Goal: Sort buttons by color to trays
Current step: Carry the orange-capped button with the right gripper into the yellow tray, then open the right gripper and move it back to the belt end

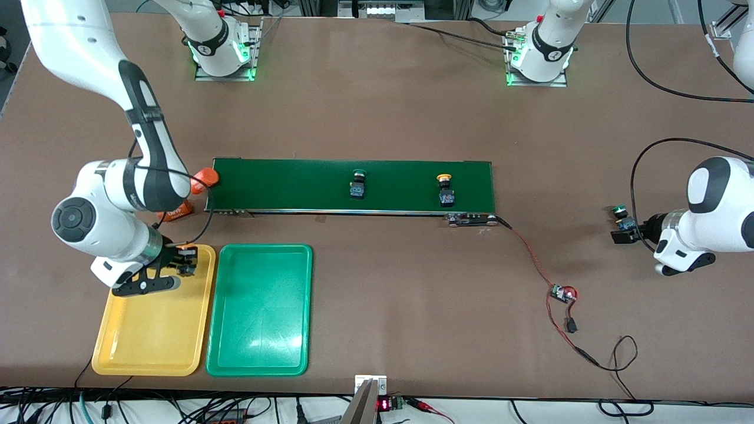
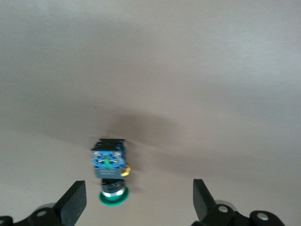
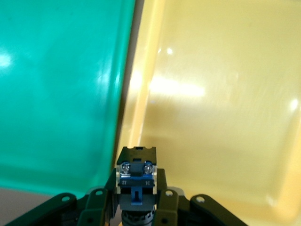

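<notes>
At the lower left of the front view we see the right gripper (image 1: pixel 184 261) over the yellow tray (image 1: pixel 154 351), near that tray's upper edge; its fingers are clamped on a button (image 3: pixel 136 181), whose black-and-blue body shows between them in the right wrist view, cap hidden. We find the green tray (image 1: pixel 259 310) just beside the yellow one, toward the frame's middle, nothing lying in it. Above the trays we mark the long dark green belt (image 1: pixel 294 185) across the centre of the frame. On it stand two buttons, well apart: a green-capped button (image 1: pixel 358 183) near the middle and a yellow-capped button (image 1: pixel 445 189) toward the belt's right end in the frame. At the belt's left end we note an orange cylinder (image 1: pixel 206 178), partly hidden by the right arm. At the right edge of the front view we place the left gripper (image 1: pixel 623 231), low by the table, its fingers spread wide with nothing between them. A second green-capped button (image 1: pixel 621 218) lies on the bare table at its fingertips; in the left wrist view this button (image 2: pixel 111 172) sits between the two spread fingers (image 2: pixel 73 204), nearer to one of them, touching neither
</notes>
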